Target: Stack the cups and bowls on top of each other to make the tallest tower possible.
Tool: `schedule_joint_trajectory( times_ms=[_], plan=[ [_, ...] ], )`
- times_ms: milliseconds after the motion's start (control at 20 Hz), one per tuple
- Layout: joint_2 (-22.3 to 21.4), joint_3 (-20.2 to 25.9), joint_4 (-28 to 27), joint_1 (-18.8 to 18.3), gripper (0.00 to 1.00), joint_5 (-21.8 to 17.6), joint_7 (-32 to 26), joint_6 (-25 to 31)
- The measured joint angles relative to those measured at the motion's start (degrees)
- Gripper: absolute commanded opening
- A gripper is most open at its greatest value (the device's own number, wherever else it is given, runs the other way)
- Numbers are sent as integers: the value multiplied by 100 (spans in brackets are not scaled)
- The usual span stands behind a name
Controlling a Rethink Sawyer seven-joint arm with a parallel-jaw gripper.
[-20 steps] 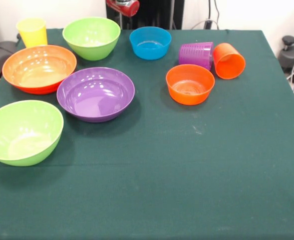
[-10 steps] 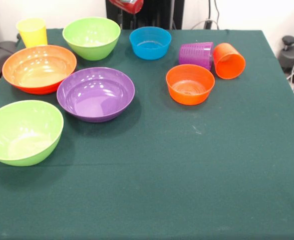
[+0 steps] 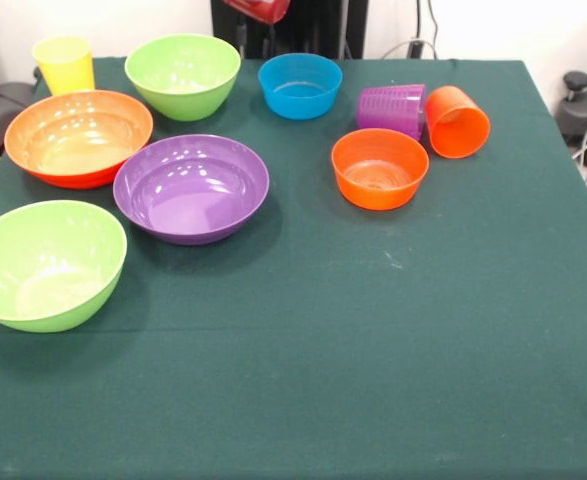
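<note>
On the table [image 3: 393, 330], running left to right, sit a near lime bowl [image 3: 45, 263], a large orange bowl [image 3: 77, 136] with an upright yellow cup [image 3: 64, 63] behind it, a far lime bowl [image 3: 182, 74], a purple bowl [image 3: 190, 187], a blue bowl [image 3: 300, 85], a small orange bowl [image 3: 379, 167], and a purple cup [image 3: 392, 108] and an orange cup [image 3: 457, 121], both tipped on their sides. Nothing is stacked yet, and only a red piece of the arm [image 3: 259, 9] shows at the far edge, so I cannot tell how the pincer stands. The lying cups would likely roll off under a push, and glossy bowl rims might slip from a grasp.
</note>
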Motion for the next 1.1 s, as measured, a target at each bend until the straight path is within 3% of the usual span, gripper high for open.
schedule_joint_trajectory(
  times_ms=[1100],
  plan=[
    [-581,-14,146,132,100,-2,0,2]
  ],
)
